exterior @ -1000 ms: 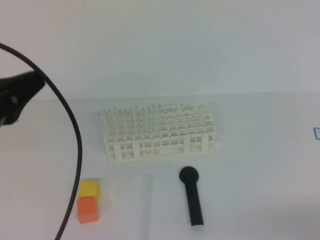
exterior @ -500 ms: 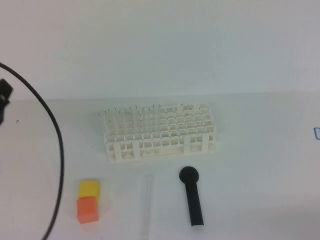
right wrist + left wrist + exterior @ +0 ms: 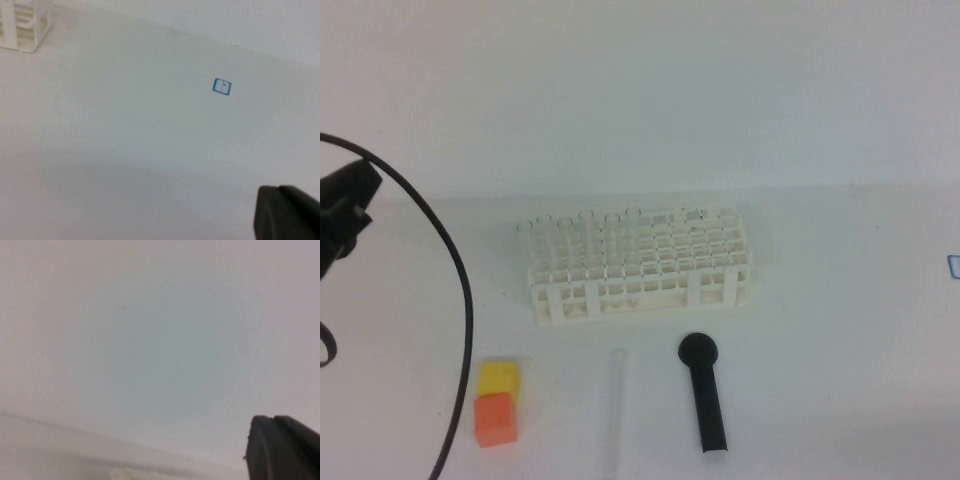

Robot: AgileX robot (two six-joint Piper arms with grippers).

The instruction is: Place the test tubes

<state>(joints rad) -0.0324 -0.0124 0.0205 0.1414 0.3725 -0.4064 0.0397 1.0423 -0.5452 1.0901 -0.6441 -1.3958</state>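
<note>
A white test tube rack (image 3: pixel 640 262) stands mid-table, with several clear tubes (image 3: pixel 585 235) upright in its left part. One clear test tube (image 3: pixel 616 405) lies flat on the table in front of the rack. My left arm (image 3: pixel 345 200) shows dark at the left edge, well away from the rack. In the left wrist view my left gripper (image 3: pixel 274 418) is shut and holds nothing, facing bare wall. My right gripper (image 3: pixel 277 189) is also shut and holds nothing above bare table; a rack corner (image 3: pixel 22 25) shows far off. The high view does not show the right arm.
A black round-headed handle (image 3: pixel 703 390) lies right of the loose tube. A yellow cube (image 3: pixel 498 379) and an orange cube (image 3: pixel 495 417) sit at the front left. A black cable (image 3: pixel 465 320) loops down the left side. A small blue square mark (image 3: pixel 221 86) is on the table's right.
The left arm drew back almost out of the high view, then returned to the left edge. Its cable swung left and back right. Rack, tube, cubes and handle have not moved.
</note>
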